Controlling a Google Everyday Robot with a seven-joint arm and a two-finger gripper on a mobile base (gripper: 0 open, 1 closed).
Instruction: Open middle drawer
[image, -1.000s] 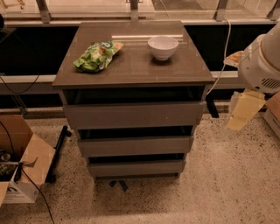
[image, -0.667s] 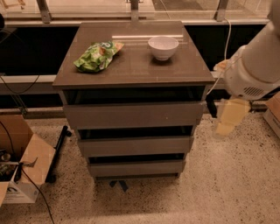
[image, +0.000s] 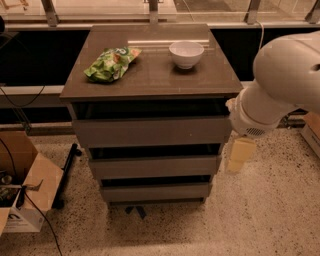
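The cabinet (image: 150, 80) has three flat grey-brown drawer fronts stacked under a dark top. The middle drawer (image: 155, 167) is the mid-sized front, between the tall top drawer (image: 150, 131) and the small bottom drawer (image: 156, 192). Its front sits in line with the others, with a dark gap above it. My gripper (image: 235, 164) is a cream-coloured piece that hangs below the big white arm (image: 280, 85), just off the cabinet's right side, level with the right end of the middle drawer. It holds nothing that I can see.
A green snack bag (image: 111, 64) and a white bowl (image: 186, 53) sit on the cabinet top. An open cardboard box (image: 25, 185) stands on the speckled floor at the left, with cables near it. A railing and a window run behind the cabinet.
The arm has swung left toward the cabinet. The gripper has moved from out at the right to right next to the right end of the middle drawer.
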